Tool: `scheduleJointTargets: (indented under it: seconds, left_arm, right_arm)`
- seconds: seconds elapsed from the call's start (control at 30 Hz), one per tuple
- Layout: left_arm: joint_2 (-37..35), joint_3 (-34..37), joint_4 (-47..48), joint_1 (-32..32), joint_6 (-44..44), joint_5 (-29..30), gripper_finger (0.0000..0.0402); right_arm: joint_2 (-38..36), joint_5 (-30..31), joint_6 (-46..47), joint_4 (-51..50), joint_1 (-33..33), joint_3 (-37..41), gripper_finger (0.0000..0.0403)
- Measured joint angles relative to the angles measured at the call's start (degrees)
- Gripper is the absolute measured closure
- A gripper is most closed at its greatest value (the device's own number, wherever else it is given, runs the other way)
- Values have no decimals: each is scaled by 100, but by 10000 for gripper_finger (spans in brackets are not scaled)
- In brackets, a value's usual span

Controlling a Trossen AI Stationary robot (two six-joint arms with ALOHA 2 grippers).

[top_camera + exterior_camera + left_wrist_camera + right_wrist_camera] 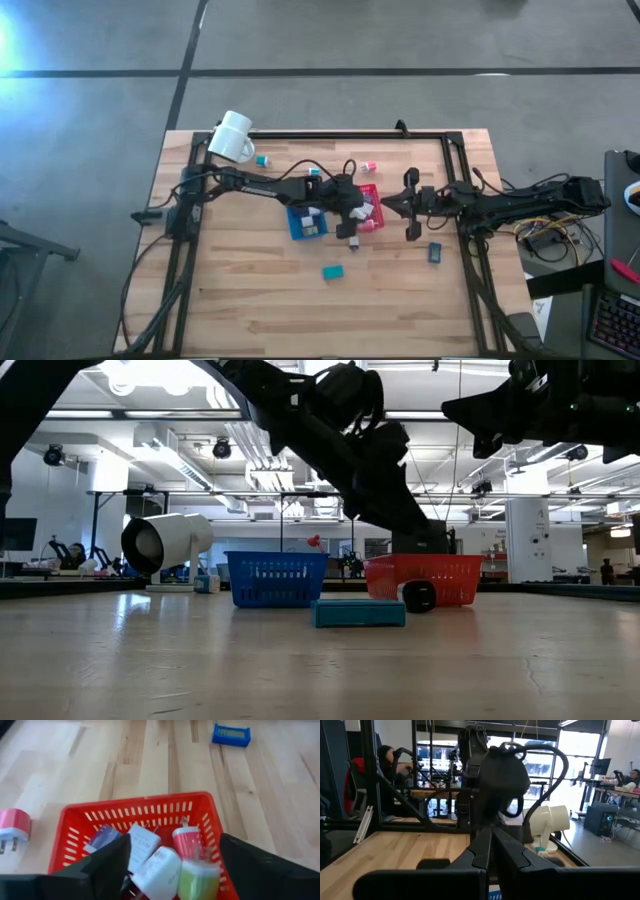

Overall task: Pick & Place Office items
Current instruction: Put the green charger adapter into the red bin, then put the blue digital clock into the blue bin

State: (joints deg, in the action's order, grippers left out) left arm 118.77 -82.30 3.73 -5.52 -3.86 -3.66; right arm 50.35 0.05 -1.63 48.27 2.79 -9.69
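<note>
1. Robotics lab or workshop, open-plan.
2. Wooden counter (pixel 260 290) framed by black metal rails (pixel 330 134).
3. Exposed ceiling ducts (pixel 190 455), strip lights.
4. Seated person (pixel 387 762) at distant benches, monitors beyond.

Left arm (pixel 270 185) spans the desk (pixel 260 290) middle over both trays; the lamp-like device blocks one corner; front desk lies mostly bare

two trays (pixel 300 228), one lamp-like device (pixel 232 137), perhaps ten small office items (pixel 332 271).
</note>
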Motion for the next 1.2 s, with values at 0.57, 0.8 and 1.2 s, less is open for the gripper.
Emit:
scheduleJointTargets:
  seconds: [0.57, 0.8, 1.2]
  left_arm:
    - [-3847, 1176, 1670, 170, -627, 19, 173]
    - [-6175, 3196, 875, 170, -1004, 1465, 344]
    - [-8695, 6566, -2281, -1, -537, 1491, 398]
  right_arm:
    - [2, -2, -31, 0, -2, 4, 390]
    - [12, -2, -158, 1, -2, 4, 390]
    - [232, -2, -306, -2, 0, 7, 390]
